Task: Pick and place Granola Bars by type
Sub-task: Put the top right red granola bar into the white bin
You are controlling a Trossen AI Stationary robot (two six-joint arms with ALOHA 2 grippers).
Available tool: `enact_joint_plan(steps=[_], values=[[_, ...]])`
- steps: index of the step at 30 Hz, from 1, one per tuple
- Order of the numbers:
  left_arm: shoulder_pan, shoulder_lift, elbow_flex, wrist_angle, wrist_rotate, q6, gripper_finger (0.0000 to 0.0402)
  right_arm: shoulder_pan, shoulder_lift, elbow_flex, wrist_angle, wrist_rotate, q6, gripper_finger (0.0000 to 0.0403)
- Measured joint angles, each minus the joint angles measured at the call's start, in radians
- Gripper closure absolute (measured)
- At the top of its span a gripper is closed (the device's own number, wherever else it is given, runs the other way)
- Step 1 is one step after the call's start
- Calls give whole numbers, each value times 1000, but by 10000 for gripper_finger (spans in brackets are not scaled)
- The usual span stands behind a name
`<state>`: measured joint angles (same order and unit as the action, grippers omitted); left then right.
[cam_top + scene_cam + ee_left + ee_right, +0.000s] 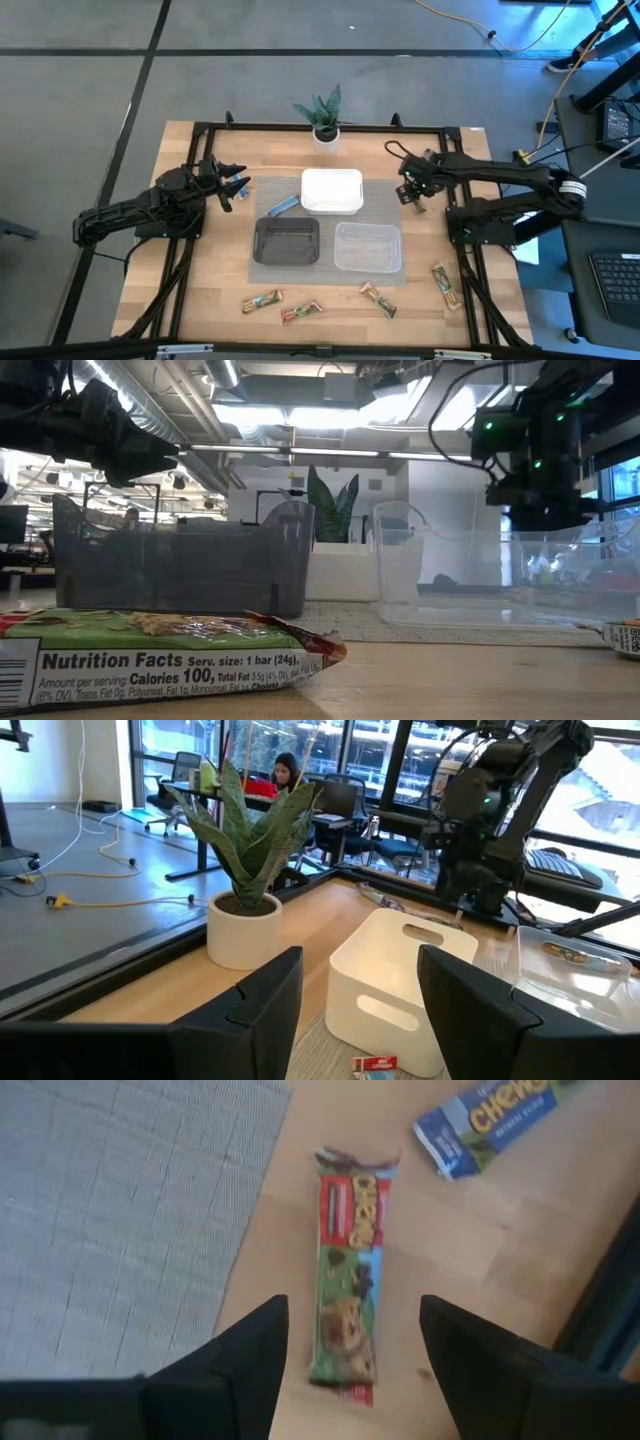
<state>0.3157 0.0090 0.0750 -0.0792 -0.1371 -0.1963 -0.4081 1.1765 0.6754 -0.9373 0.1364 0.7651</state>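
Right gripper (345,1345) hangs over the table's right side, just off the grey mat's (375,195) right edge, pointing down. Fingers parted and empty, framing a red-and-green granola bar (350,1285) lying flat on the wood directly beneath. A blue bar (487,1120) lies just beyond it, nearer the table's edge.

Left gripper (350,1000) sits near the table's left edge, level with the white tray (331,191), fingers apart, nothing between them; it faces the potted plant (245,870) and the white tray. Waiting, by the look of it.

Trays on the mat: white at the back, black tray (287,241) front left, clear tray (367,246) front right. All three appear empty from above. Another blue bar (281,206) rests on the mat between the white and black trays. More bars are scattered along the front edge (262,301), with one by the front right corner (445,283).

Step in hand, as I judge it: the first pick, with sorting barely begun. Next move calls for a straight descent, with the fingers straddling the bar's narrow width, then a close before lifting.
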Motion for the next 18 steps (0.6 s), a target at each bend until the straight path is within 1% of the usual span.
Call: enact_joint_plan(steps=[5, 10, 18], values=[[0, 0, 0, -1, 0, 0, 210, -39, 81, 0, 67, -29, -68, 173], [0, 0, 0, -2, 0, 0, 210, -70, 171, 0, 82, -33, -117, 173], [0, 0, 0, -3, 0, 0, 210, -94, 303, 1, 106, -35, -121, 173]])
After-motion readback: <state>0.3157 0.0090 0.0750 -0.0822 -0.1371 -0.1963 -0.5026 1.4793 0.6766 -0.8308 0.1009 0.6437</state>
